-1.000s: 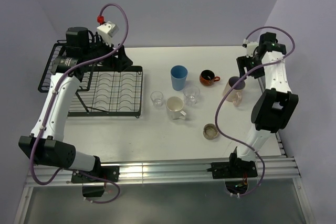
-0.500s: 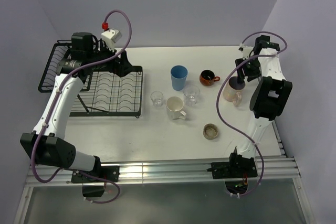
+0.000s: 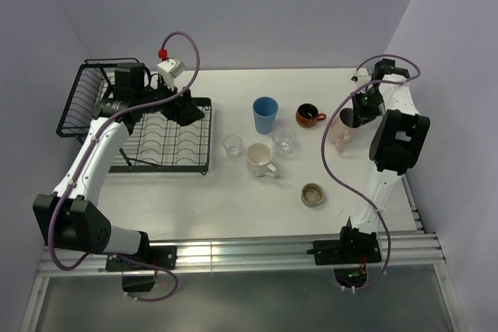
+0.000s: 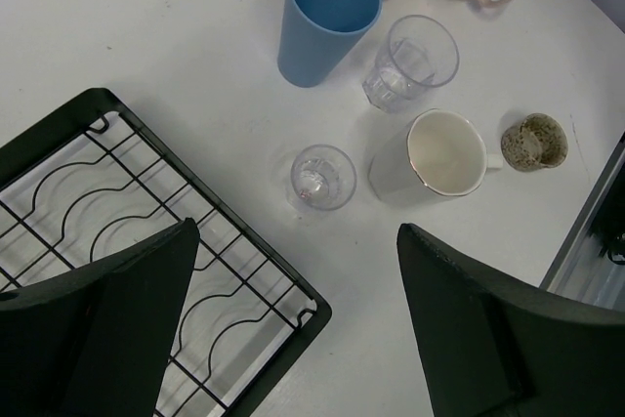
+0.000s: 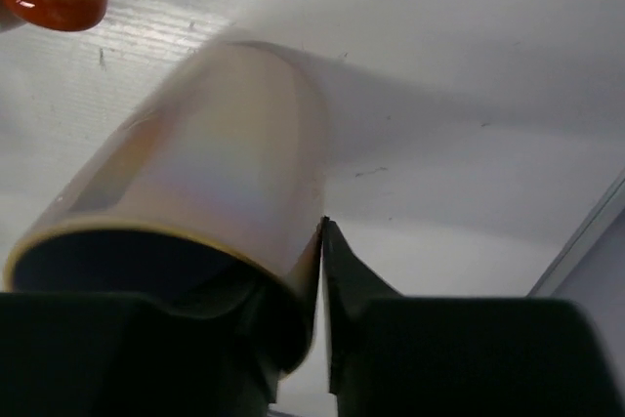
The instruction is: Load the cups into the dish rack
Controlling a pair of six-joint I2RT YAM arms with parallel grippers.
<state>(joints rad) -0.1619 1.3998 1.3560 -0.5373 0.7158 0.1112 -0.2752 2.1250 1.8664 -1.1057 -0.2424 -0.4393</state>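
Right hand [image 5: 318, 246] grips pinkish mug [image 5: 215, 163] (purple inside).

Left tool [image 4: 296, 236] wide, right tool [image 5: 320, 241] pinched

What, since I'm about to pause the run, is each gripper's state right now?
Left gripper: open, holding nothing.
Right gripper: closed on the rim of the pinkish mug.

Six cups [image 3: 265, 114] and a pinkish mug [image 3: 339, 136] grouped right of the black wire dish rack [image 3: 175, 145]
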